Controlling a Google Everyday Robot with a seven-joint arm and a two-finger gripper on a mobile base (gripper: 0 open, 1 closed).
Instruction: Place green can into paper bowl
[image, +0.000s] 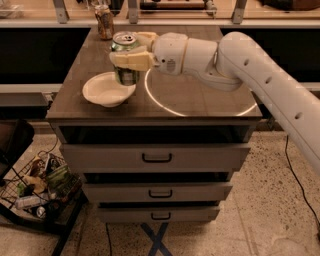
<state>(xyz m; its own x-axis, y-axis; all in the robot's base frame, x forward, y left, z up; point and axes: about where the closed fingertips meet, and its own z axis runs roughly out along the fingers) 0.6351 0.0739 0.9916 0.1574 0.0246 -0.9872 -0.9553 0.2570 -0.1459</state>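
Observation:
The green can, mottled green and white with a silver top, is held upright in my gripper, which is shut on it. The can hangs in the air over the right rim of the paper bowl. The bowl is cream-white and shallow and sits on the left part of the dark cabinet top. My white arm reaches in from the right.
An orange-brown can stands at the back left of the cabinet top. The cabinet has three drawers below. A wire basket of clutter sits on the floor at the left. A black cable runs down at the right.

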